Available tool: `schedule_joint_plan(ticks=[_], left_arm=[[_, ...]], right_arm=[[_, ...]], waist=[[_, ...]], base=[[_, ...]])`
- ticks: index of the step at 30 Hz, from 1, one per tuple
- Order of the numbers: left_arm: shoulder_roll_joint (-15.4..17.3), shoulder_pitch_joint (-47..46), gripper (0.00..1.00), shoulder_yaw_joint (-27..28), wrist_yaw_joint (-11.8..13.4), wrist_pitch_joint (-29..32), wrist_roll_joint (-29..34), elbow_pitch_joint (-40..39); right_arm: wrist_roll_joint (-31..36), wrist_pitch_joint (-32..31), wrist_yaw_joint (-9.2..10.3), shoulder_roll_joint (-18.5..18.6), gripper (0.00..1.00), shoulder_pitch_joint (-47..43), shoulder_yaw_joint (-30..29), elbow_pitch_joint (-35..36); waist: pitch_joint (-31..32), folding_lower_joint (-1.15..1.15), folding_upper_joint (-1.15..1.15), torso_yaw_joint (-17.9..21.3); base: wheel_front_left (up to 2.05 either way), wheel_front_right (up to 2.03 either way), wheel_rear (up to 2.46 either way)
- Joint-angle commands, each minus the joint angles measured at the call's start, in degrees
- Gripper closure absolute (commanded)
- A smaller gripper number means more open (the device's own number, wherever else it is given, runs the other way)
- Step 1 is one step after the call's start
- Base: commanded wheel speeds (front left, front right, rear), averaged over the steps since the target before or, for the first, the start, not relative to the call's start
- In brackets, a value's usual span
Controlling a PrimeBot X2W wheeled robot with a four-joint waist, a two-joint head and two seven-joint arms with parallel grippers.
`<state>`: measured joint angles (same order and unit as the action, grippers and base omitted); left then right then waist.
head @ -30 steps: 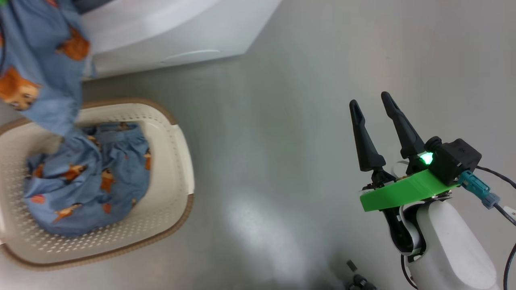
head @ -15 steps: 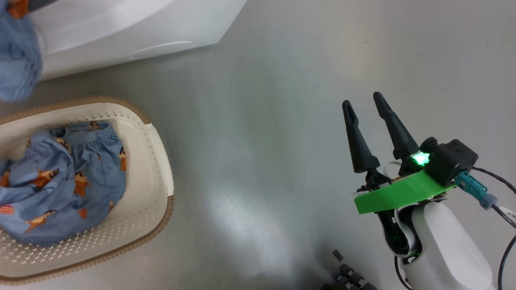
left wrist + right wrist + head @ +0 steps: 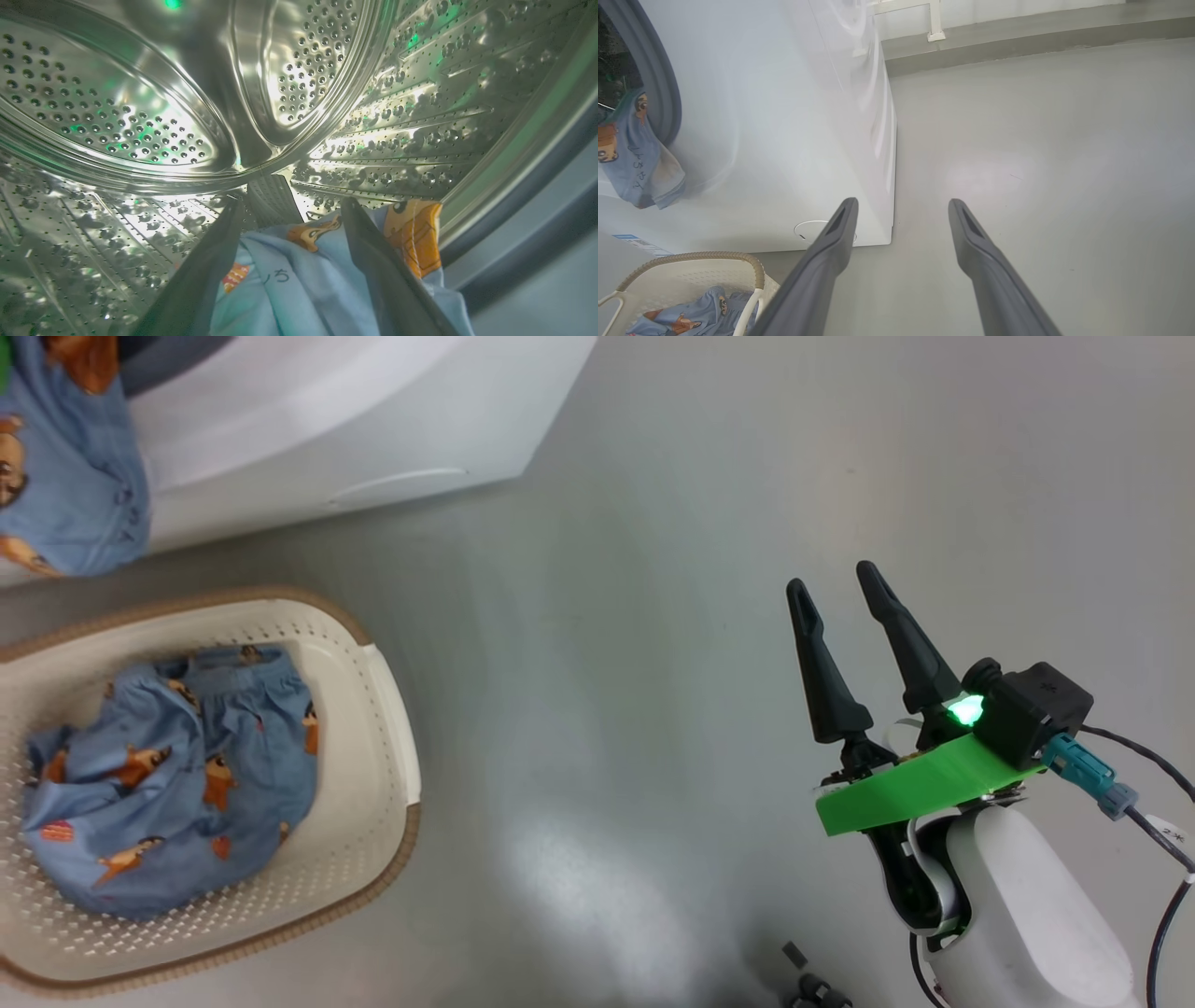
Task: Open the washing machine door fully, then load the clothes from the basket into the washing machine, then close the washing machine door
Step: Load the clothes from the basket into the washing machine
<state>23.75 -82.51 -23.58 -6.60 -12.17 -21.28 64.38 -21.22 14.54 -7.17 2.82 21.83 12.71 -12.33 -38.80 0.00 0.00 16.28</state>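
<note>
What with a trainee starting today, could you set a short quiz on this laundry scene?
1. True or false: the basket holds no clothes.
2. The right gripper is: A) shut on cloth, B) open above the floor, C) down in the basket.
3. Fill in: the left gripper reaches into the steel ___ of the washing machine.
Key: 1 false, a blue garment lies in it; 2 B; 3 drum.
</note>
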Motion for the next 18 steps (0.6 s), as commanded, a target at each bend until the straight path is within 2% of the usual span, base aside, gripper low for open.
schedule_joint_plan(ticks=[1, 10, 18], left_arm=[[2.0, -0.2, 0.0, 0.5, -0.3, -0.8, -0.6, -0.3], [0.3, 5.1, 0.0, 0.7, -0.8, -2.8, -3.3, -1.3], [1.4, 16.3, 0.0, 3.2, -0.9, -2.8, -6.2, -10.7]], right_arm=[[-0.3, 0.5, -0.32, 0.1, 0.0, -0.5, 1.0, 0.7], [0.0, 0.5, -0.32, 0.1, 0.0, 0.1, 0.2, -0.5], [-0.1, 0.5, -0.32, 0.1, 0.0, -0.1, 0.4, -2.1]], waist=[[1.6, 0.0, 0.0, -0.5], [6.4, 0.0, 0.0, -2.9], [12.6, 0.0, 0.0, -5.0]], base=[[0.0, 0.0, 0.0], [0.0, 0.0, 0.0], [0.0, 0.0, 0.0]])
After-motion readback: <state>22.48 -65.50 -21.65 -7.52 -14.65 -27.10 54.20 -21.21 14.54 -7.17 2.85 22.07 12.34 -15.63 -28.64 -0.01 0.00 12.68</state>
